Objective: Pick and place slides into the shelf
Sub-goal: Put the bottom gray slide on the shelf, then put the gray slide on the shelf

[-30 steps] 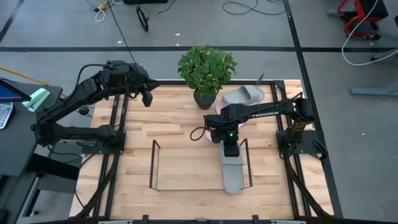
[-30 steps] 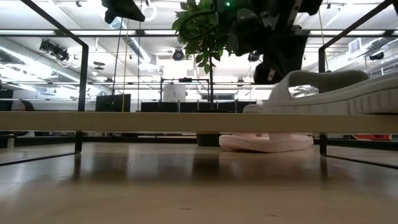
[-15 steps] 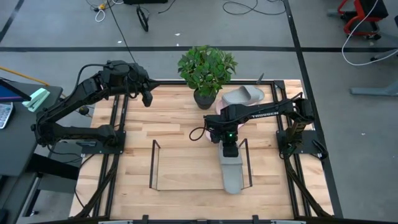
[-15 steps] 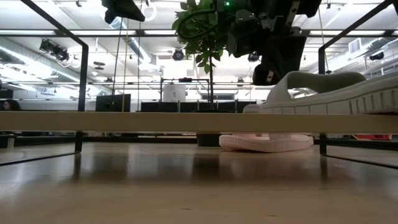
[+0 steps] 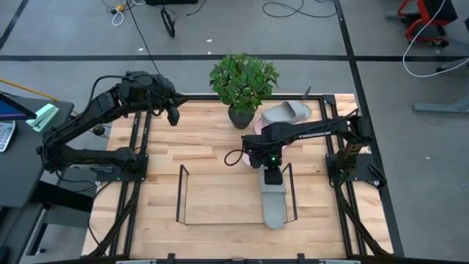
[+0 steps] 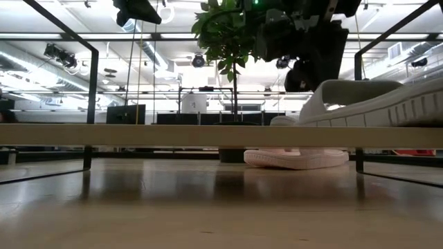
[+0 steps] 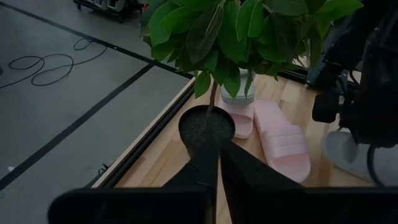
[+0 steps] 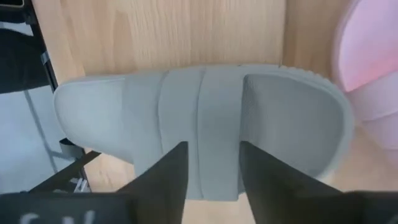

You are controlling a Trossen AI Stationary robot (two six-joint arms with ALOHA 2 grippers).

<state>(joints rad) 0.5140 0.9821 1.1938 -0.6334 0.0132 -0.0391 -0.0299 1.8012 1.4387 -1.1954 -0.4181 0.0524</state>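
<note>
A grey slide (image 5: 274, 204) lies lengthwise at the right end of the black wire shelf (image 5: 181, 194), raised on its rails in the low view (image 6: 374, 104). My right gripper (image 5: 272, 176) stands over the slide's far part, opening at its strap. A second grey slide (image 5: 287, 112) lies on the table at the far right, beside the plant. The pink pair (image 7: 283, 140) lies on the table near the pot, mostly hidden under my right arm in the high view. My left gripper (image 5: 172, 114) is shut and empty, held high at the far left. My right gripper comes at the grey slide from above, pointing down. Its two fingers (image 8: 168, 171) stand on either side of a band of the broad strap (image 8: 208, 124), lying across the slide. The fingertips are hidden by the fingers themselves. The slide lies on the shelf, its near end tilted up.
A potted plant (image 5: 243, 84) stands at the table's far edge between the arms. Black rail frames (image 5: 139, 147) run along the left and right sides. The shelf's left and middle part (image 5: 220, 198) shows bare wood.
The grey slide's near end has tipped up a little in the low view. My right gripper has shifted slightly over it.
</note>
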